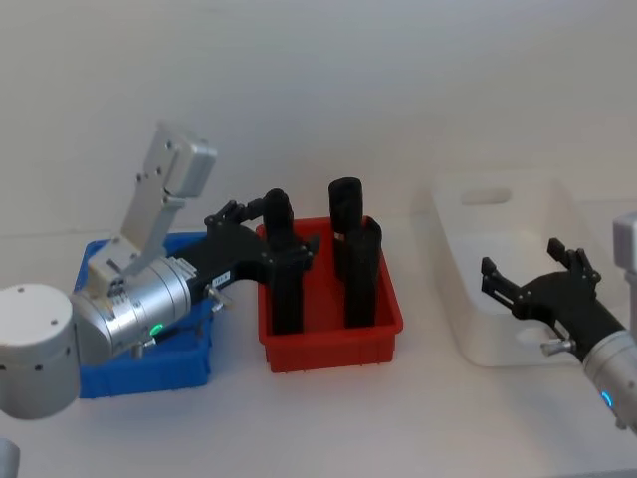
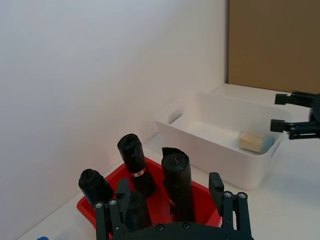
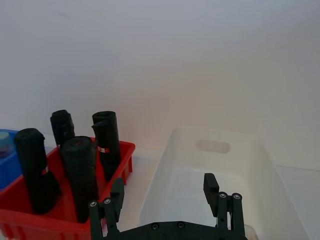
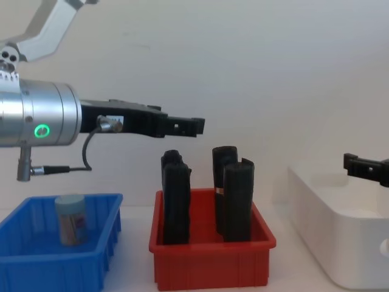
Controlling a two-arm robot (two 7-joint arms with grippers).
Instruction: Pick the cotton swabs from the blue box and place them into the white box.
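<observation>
One tub of cotton swabs with a pale blue lid stands upright in the blue box. Another tub lies inside the white box. My left gripper is open and holds nothing. It hangs high above the table, reaching from over the blue box toward the black rolls. In the chest view the left gripper sits well above the tub. My right gripper is open and hovers over the near part of the white box.
A red bin between the two boxes holds several tall black upright rolls. Their tops reach close to my left gripper's height. A white wall stands behind the table, and bare tabletop lies in front of the bins.
</observation>
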